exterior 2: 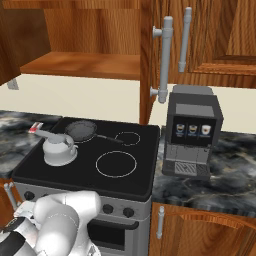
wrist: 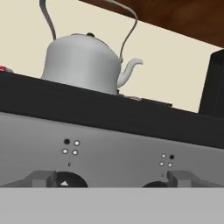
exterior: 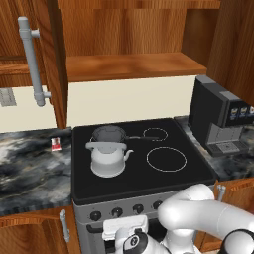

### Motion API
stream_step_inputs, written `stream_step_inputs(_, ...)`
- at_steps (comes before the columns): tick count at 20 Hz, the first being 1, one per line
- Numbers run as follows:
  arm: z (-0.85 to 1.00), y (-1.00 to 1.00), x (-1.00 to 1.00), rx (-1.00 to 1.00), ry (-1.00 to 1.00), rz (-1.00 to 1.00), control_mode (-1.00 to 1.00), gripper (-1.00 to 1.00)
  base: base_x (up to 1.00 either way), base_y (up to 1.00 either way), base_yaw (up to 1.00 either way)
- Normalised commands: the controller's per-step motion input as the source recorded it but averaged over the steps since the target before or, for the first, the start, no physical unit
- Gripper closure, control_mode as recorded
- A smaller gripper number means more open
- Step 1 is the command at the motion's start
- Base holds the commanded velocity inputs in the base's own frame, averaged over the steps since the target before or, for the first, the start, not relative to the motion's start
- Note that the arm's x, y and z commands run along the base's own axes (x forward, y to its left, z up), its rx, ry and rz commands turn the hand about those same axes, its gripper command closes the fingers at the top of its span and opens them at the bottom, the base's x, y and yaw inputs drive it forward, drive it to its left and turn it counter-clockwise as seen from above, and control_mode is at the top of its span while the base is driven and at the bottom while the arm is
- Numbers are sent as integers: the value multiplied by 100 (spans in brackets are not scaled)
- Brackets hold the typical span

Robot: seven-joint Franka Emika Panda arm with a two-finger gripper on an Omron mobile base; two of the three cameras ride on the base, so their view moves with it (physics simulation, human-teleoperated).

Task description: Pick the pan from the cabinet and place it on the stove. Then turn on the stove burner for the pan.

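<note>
The pan [exterior: 110,133] sits on the back left of the stove [exterior: 198,171], its thin handle pointing right; it hides the stove burner ring beneath it. In the right base view the pan [exterior 2: 81,130] lies behind the kettle. The cabinet [exterior: 129,67] above stands open with a bare shelf. My gripper [wrist: 113,179] hangs low, facing the stove's grey front panel. It is open wide and holds nothing, with one fingertip [wrist: 43,178] beside a black knob [wrist: 65,181] and a second knob [wrist: 155,183] near the other fingertip.
A white kettle [exterior: 106,158] stands on the front left of the cooktop, just in front of the pan. A black coffee machine [exterior: 218,116] is on the counter to the right. A small red and white item [exterior: 56,144] lies on the left counter. The open cabinet door [exterior: 54,59] juts out at left.
</note>
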Motion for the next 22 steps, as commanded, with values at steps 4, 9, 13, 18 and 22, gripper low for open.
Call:
stream_step_inputs(4,-17,-11,8,14,-2,6,-100,-100,0,0,0)
stream_step_inputs(9,-18,-14,6,15,-1,6,-100,-100,0,0,0)
stream_step_inputs(13,-16,-4,10,14,-2,5,-100,-100,0,0,0)
stream_step_inputs(18,-13,0,13,13,-2,3,-100,-100,0,0,0)
stream_step_inputs(22,-13,0,14,12,-3,1,-100,-100,0,0,0)
